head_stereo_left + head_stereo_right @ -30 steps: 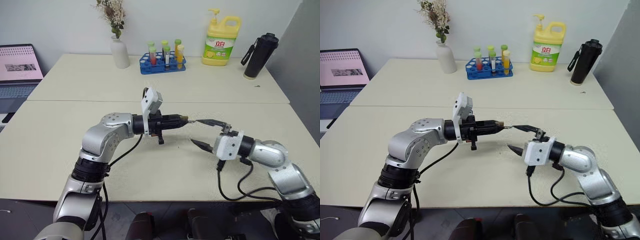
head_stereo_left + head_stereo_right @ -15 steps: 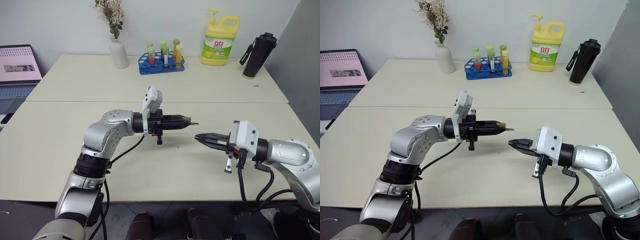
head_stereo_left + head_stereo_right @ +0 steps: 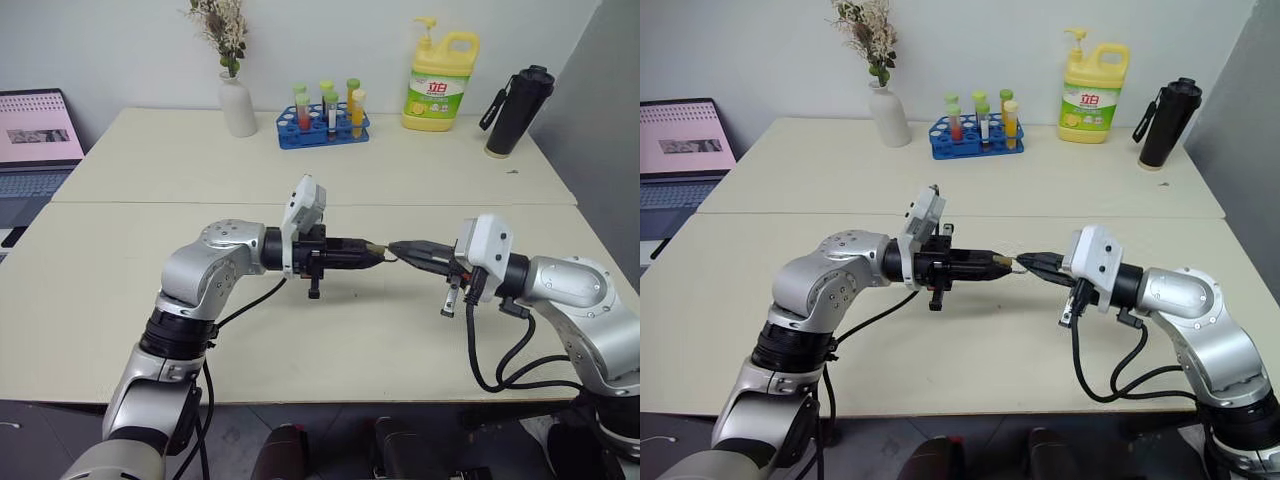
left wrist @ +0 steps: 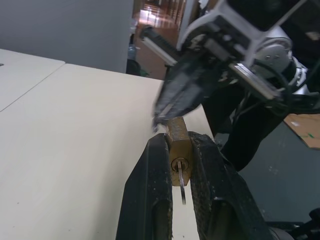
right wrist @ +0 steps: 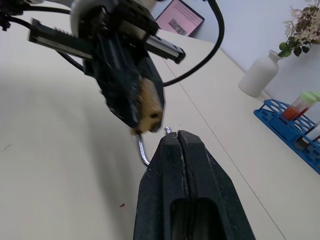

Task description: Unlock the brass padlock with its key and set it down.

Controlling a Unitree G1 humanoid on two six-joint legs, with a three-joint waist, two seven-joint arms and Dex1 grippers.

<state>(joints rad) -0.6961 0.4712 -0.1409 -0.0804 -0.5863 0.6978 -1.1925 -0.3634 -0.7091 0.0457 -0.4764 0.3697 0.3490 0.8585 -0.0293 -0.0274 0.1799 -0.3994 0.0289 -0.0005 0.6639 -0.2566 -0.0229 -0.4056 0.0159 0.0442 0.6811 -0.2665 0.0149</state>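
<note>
Above the bench, the left pincer points level toward the right pincer, tips nearly meeting. A small brass padlock sits at the left pincer's tip. The right pincer's fingers are pressed together. Test-tube rack and yellow detergent bottle stand at the rear.

A lab-like office: test-tube rack at twelve o'clock on the worktop, laptop at nine.
</note>
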